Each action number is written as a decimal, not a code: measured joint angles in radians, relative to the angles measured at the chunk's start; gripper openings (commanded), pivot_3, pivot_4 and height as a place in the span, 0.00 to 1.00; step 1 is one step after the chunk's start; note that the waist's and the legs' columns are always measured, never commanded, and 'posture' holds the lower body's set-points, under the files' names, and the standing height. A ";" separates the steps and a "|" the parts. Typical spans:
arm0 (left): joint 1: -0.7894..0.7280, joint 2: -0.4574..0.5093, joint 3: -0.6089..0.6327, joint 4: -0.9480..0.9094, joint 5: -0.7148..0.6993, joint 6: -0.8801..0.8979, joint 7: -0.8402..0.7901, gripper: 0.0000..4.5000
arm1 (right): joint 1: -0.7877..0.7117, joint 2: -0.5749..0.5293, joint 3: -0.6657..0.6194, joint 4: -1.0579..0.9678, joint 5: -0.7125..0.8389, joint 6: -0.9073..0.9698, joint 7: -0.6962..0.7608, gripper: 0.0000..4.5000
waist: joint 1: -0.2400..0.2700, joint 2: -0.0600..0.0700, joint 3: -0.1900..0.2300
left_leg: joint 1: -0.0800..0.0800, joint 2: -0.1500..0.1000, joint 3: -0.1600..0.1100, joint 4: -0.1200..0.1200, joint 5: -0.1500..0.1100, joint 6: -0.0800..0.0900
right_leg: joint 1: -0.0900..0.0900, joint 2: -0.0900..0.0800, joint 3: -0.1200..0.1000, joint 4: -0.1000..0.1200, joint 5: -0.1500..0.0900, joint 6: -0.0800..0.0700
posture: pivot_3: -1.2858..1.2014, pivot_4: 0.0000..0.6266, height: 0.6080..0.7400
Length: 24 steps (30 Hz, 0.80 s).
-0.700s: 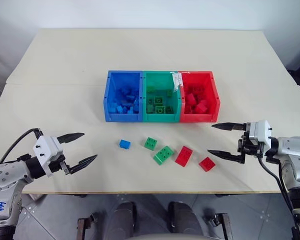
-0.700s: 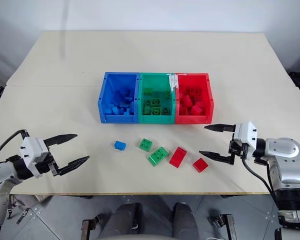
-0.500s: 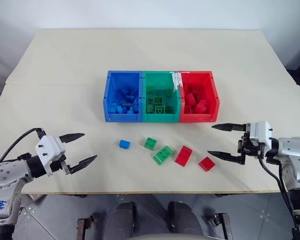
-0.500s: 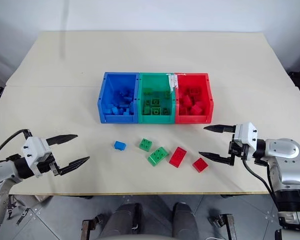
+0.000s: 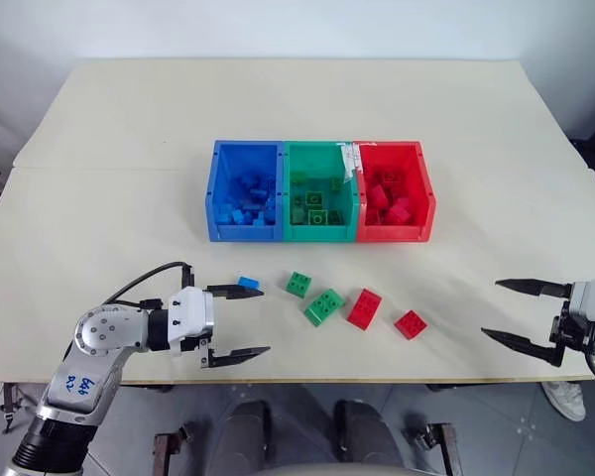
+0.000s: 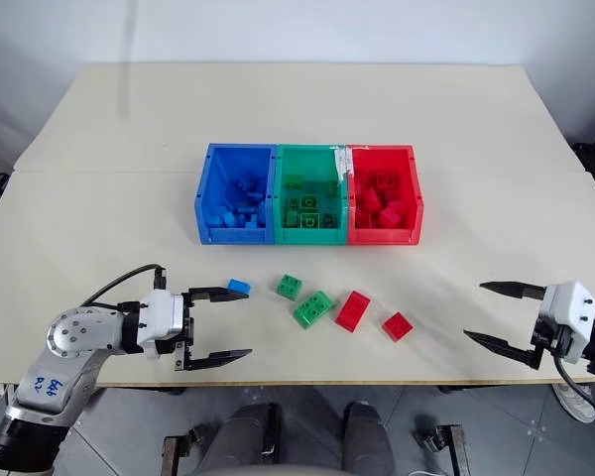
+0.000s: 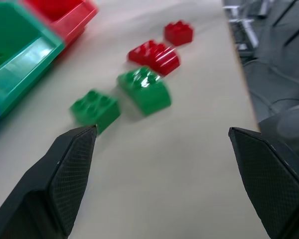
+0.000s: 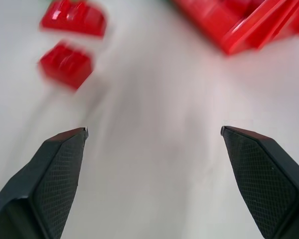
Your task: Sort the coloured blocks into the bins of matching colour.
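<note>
Three joined bins stand mid-table: blue [image 5: 246,190], green [image 5: 319,190] and red [image 5: 394,190], each holding several blocks of its own colour. Loose blocks lie in front of them: a small blue one [image 5: 248,283], a small green one [image 5: 298,285], a long green one [image 5: 323,306], a long red one [image 5: 364,308] and a small red one [image 5: 411,324]. My left gripper [image 5: 266,319] is open near the table's front edge, its far fingertip right beside the blue block. My right gripper [image 5: 490,308] is open, well to the right of the small red block.
The cream table [image 5: 297,109] stretches wide behind the bins. Its front edge runs just under both grippers. The left wrist view looks along the row of green [image 7: 144,92] and red [image 7: 154,56] blocks.
My left gripper has swung right, from the table's left side to beside the blue block. My right gripper has drawn back to the right, away from the red blocks. Both stay open.
</note>
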 measured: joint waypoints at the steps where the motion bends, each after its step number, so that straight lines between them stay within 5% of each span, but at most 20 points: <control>1: 0.000 0.002 0.000 -0.004 -0.010 0.010 -0.007 1.00 | -0.008 0.000 0.019 -0.005 0.000 -0.011 0.020 1.00 | -0.003 0.000 0.000 | 0.000 0.000 0.000 0.000 0.000 0.000 | 0.000 0.000 0.000 0.000 0.000 0.000 | 0.52 0.24 1.00; 15: 0.099 0.042 0.087 -0.050 -0.027 0.028 -0.011 1.00 | -0.335 0.076 0.435 0.032 -0.099 0.009 0.059 1.00 | 0.006 0.001 0.000 | 0.000 0.000 -0.002 0.001 0.000 0.000 | 0.000 -0.001 -0.001 0.000 0.000 0.000 | 0.52 0.24 1.00; 18: 0.132 0.046 0.109 -0.072 -0.027 0.028 -0.002 1.00 | -0.360 0.101 0.493 0.066 -0.100 -0.001 0.060 0.87 | 0.007 0.001 0.000 | -0.001 0.001 -0.002 0.002 0.000 0.000 | 0.000 -0.001 -0.001 0.000 0.000 0.000 | 0.52 0.24 1.00; 24: 0.137 0.051 0.131 -0.079 -0.027 0.030 0.008 1.00 | -0.382 0.108 0.536 0.102 -0.077 -0.041 0.063 0.43 | 0.004 0.000 0.000 | 0.000 0.000 -0.002 0.002 0.000 0.000 | 0.001 -0.001 -0.001 0.000 0.000 0.000 | 0.52 0.24 1.00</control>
